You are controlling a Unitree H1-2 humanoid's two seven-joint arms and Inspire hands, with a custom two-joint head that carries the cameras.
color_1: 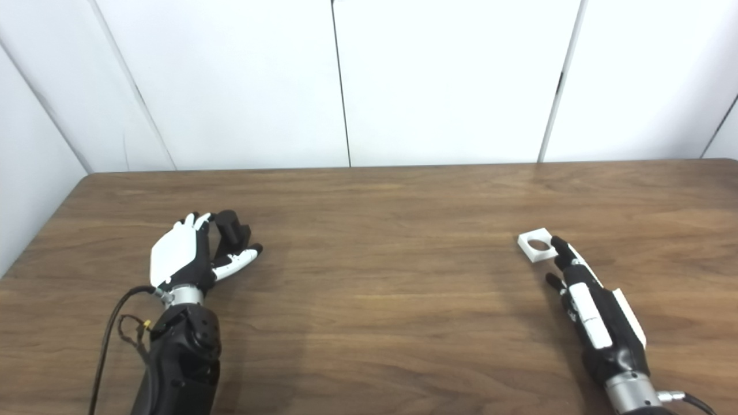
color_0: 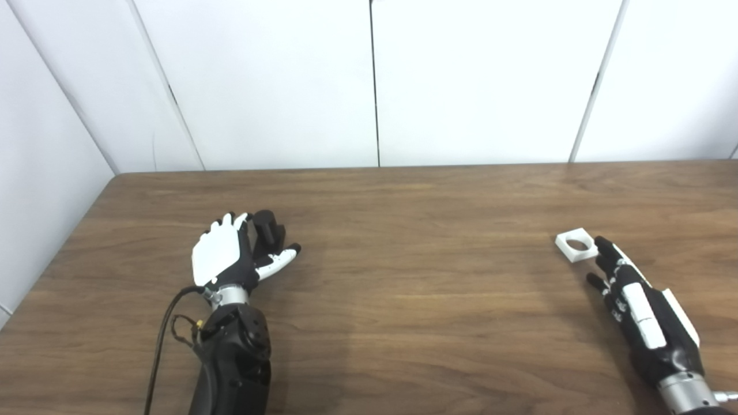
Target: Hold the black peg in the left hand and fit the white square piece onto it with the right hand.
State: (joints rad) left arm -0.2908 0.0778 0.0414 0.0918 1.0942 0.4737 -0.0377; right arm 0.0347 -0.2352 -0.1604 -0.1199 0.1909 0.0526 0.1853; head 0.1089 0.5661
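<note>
The black peg [color_0: 268,229] stands on the wooden table [color_0: 403,300] at the left. My left hand [color_0: 230,253] is right beside it, palm toward the peg, fingers and thumb spread around it without closing. The white square piece [color_0: 577,244], with a round hole, lies flat on the table at the right. My right hand [color_0: 631,297] lies low over the table, fingers stretched out, with its fingertips [color_0: 603,244] at the near right edge of the piece. It holds nothing. Both also show in the right eye view: the peg [color_1: 230,227] and the piece [color_1: 538,246].
White wall panels [color_0: 369,80] stand behind the table's far edge. A white panel [color_0: 34,190] borders the table's left edge. A black cable [color_0: 161,340] hangs from my left wrist.
</note>
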